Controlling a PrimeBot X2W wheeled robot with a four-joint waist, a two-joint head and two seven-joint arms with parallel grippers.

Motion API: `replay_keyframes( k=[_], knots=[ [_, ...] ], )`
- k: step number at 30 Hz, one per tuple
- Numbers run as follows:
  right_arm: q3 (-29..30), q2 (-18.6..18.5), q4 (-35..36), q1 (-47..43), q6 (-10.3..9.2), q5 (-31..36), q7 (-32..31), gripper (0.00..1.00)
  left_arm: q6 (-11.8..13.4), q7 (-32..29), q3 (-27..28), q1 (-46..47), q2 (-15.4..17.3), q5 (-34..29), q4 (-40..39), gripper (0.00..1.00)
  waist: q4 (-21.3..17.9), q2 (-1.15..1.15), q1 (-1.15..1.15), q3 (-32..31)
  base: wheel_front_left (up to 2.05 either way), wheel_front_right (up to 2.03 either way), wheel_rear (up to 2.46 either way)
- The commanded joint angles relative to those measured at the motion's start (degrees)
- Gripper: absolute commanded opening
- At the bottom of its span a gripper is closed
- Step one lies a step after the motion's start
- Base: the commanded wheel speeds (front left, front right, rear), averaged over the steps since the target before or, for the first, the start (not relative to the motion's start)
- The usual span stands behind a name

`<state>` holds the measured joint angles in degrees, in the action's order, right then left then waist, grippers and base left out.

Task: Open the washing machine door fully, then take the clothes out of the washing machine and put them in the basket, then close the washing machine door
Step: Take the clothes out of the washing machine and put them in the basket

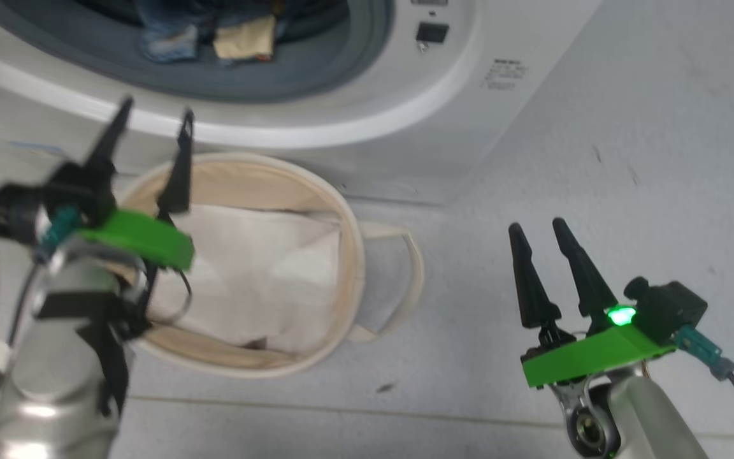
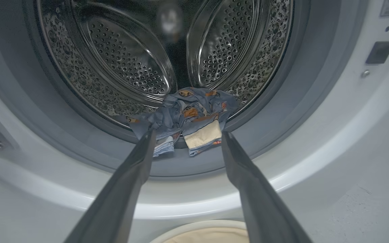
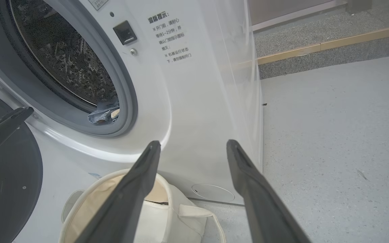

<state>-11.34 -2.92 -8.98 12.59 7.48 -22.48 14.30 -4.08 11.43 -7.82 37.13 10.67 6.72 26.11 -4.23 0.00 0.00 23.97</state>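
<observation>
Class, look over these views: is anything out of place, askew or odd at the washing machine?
Only one thing: the light blue printed fabric garment lies bunched at the drum's front edge, a corner drooping over the grey round gasket. Nothing looks spilled or damaged.

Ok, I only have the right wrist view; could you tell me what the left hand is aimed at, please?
Observer: The open left hand points at the clothes, bunched at the front lip of the drum.
Operator: Is it touching them?
Observer: No; in the head view its fingertips are short of the grey gasket.
Operator: Anything in the basket?
Observer: A white sheet, no blue fabric.
</observation>
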Motion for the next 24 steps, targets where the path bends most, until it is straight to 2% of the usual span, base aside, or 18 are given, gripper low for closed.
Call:
replay_keyframes(
  k=[1,5,10,14,16,18,24],
  knots=[
    [-1.5,0.0,2.0,0.7,0.01,-0.4,0.7,1.0,0.1,-0.4,2.1,2.2,2.4,-0.4,-1.4,1.0,-2.8,0.0,0.0,4.1,0.0,0.0,0.0],
    [-2.2,0.0,2.4,3.0,0.01,-1.8,0.7,1.0,0.1,-4.2,1.7,9.1,4.8,-1.7,-0.1,1.0,-4.6,0.0,0.0,7.8,0.0,0.0,0.0],
    [-3.1,0.0,3.3,5.2,0.01,-3.2,0.7,1.0,2.7,-9.3,1.7,17.2,6.5,-3.9,2.9,1.0,-5.7,0.0,0.0,10.9,0.0,0.0,0.0],
    [-4.1,0.0,3.8,6.3,0.01,-3.8,0.7,1.0,5.2,-13.0,1.2,23.4,8.0,-6.4,7.1,1.0,-6.5,0.0,0.0,12.9,0.0,0.0,0.0],
    [-4.0,0.0,4.0,6.6,0.01,-3.9,0.7,1.0,8.3,-14.6,0.5,26.4,8.8,-9.1,9.7,1.0,-6.6,0.0,0.0,13.8,0.0,0.0,0.0],
    [-4.3,0.0,4.0,7.0,0.01,-3.7,0.7,1.0,9.9,-16.7,-0.5,28.9,8.7,-10.9,12.9,1.0,-6.9,0.0,0.0,14.5,0.0,0.0,0.0],
    [-5.3,0.0,4.5,7.3,0.01,-4.3,0.7,1.0,11.5,-19.7,-3.3,35.1,8.2,-13.8,20.9,1.0,-7.9,0.0,0.0,15.7,0.0,0.0,0.0]
  ],
)
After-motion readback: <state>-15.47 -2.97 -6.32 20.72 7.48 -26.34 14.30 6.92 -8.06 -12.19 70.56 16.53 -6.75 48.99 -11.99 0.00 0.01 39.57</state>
